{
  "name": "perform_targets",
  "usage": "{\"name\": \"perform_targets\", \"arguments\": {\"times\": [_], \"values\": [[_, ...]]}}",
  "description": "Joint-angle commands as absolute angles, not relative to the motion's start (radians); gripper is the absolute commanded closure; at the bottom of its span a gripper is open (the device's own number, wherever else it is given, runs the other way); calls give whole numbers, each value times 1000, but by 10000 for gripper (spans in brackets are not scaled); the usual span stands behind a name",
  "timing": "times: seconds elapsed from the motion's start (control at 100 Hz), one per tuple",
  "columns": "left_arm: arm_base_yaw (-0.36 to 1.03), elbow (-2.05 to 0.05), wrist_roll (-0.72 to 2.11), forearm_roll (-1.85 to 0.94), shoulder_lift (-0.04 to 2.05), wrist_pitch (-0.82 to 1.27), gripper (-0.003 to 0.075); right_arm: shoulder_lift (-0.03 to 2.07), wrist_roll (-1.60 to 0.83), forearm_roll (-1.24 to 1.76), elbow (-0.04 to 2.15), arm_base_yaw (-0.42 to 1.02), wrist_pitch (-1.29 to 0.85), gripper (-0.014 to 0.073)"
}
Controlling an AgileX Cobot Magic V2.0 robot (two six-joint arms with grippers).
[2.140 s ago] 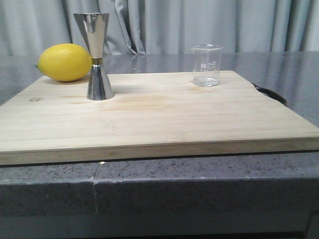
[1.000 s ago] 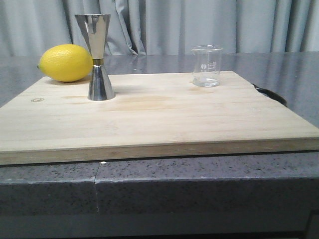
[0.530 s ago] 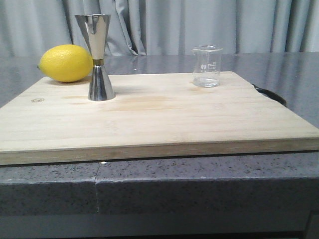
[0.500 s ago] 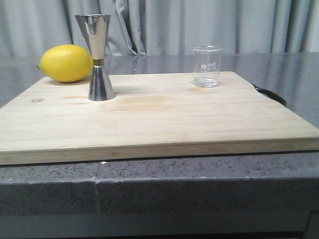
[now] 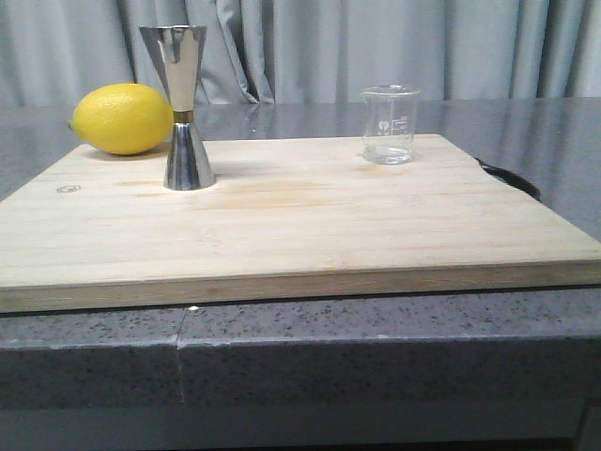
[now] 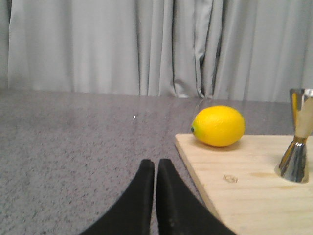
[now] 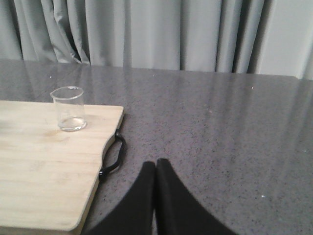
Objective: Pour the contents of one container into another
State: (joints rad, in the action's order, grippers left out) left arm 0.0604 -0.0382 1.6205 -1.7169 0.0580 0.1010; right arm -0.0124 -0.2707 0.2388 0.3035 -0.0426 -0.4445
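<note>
A small clear glass beaker (image 5: 389, 124) stands upright at the far right of the wooden board (image 5: 282, 225); the right wrist view shows this beaker (image 7: 69, 108) near the board's corner. The shiny steel jigger (image 5: 183, 105), hourglass-shaped with a gold waist, stands upright at the far left of the board, and its edge (image 6: 296, 142) shows in the left wrist view. My left gripper (image 6: 155, 164) is shut and empty over the grey counter, left of the board. My right gripper (image 7: 155, 165) is shut and empty over the counter, right of the board. Neither arm appears in the front view.
A yellow lemon (image 5: 122, 117) lies on the board's far left corner behind the jigger. A black loop handle (image 7: 113, 157) hangs off the board's right edge. Grey speckled counter (image 7: 220, 137) surrounds the board, with grey curtains (image 5: 376, 47) behind.
</note>
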Motion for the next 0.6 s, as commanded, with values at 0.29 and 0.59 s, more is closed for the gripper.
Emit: {"name": "perform_targets", "arguments": {"times": [0.29,0.59], "values": [[69,-29,1612,-1784,70,78,739,-21,-276,248,208,-48,-137,647],[69,-29,1612,-1792,70,108,739,-21,-276,248,208,-48,-146,646]]}}
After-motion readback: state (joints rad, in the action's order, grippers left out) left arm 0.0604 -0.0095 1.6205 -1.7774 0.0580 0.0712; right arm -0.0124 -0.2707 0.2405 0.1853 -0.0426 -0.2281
